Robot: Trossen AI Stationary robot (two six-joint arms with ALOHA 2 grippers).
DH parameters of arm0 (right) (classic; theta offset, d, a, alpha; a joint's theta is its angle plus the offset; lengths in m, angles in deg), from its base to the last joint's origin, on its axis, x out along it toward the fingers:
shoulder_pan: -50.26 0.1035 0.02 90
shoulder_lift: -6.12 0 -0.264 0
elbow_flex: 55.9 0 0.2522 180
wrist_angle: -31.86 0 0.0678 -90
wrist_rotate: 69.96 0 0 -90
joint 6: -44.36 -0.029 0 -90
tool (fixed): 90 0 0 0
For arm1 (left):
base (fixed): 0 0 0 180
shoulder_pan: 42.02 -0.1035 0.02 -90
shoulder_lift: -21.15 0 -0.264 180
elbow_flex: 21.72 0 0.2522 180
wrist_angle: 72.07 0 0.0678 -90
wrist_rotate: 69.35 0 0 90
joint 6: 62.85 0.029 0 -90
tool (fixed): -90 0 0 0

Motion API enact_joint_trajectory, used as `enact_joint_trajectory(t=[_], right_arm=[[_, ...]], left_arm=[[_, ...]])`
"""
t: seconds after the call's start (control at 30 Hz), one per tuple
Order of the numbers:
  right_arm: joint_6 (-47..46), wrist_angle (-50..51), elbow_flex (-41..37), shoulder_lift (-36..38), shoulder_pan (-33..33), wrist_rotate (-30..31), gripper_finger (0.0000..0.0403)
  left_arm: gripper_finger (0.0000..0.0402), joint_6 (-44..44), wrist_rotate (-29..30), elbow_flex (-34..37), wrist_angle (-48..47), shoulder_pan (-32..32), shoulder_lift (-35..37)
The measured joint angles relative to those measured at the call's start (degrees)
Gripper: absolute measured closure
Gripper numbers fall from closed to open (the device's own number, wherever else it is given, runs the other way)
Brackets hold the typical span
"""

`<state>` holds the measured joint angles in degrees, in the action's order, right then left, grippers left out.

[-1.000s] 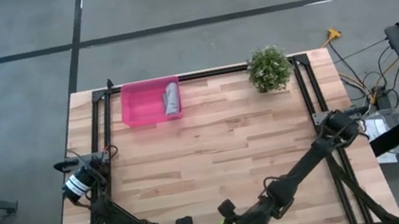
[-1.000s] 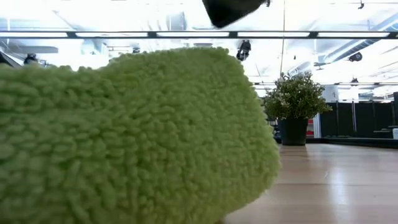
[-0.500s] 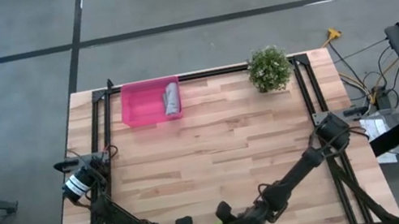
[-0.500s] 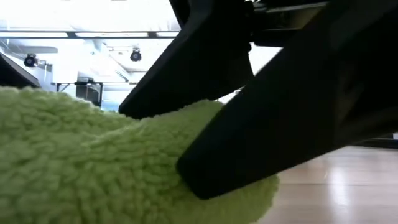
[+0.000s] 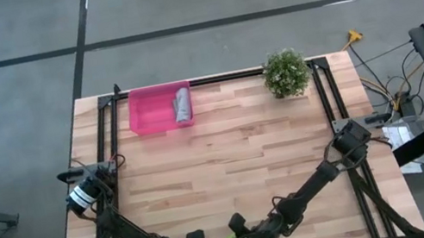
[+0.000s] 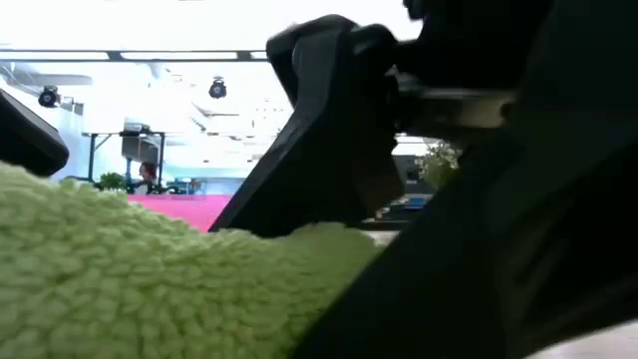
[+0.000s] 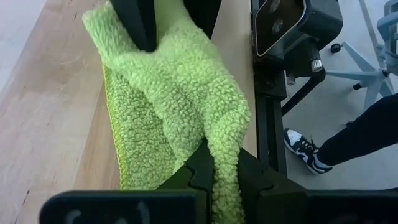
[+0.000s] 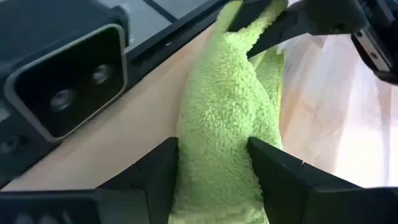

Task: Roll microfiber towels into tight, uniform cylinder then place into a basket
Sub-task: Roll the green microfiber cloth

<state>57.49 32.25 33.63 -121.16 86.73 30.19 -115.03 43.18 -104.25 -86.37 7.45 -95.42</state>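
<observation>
Two hands meet on the green towel (image 7: 180, 93) at the bench's (image 5: 245, 157) near edge. Left hand (image 7: 221, 171) is clamped shut on one end; right hand (image 8: 214, 162) straddles the other, fingers wide, not yet gripping. Rolling looks barely begun. Next, the right hand likely must close and tuck. Grey towel (image 5: 182, 105) lies rolled in the basket (image 5: 149, 111), well away from both.
</observation>
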Motion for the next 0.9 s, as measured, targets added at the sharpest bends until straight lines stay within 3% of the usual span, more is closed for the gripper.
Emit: enact_joint_trajectory(t=[0.13, 0.43, 0.57, 0.9], right_arm=[[-4.64, -0.23, 0.59, -0.98, -0.02, 0.13, 0.0243], [-15.28, 6.61, 0.83, 1.57, 0.00, 0.17, 0.0381], [-22.66, 10.03, 0.81, 3.00, 0.00, -0.95, 0.0384], [-42.83, 7.20, -0.50, 0.95, -0.42, -16.14, 0.0387]], left_arm=[[0.0389, -0.03, -0.12, 0.00, 0.02, 0.00, 0.03], [0.0389, -0.23, -0.31, 0.08, 0.11, -0.15, 0.11], [0.0389, -3.73, 0.52, 0.76, 0.28, -0.23, 0.14], [0.0389, -5.74, -0.41, 1.86, -0.39, -0.24, 0.47]])
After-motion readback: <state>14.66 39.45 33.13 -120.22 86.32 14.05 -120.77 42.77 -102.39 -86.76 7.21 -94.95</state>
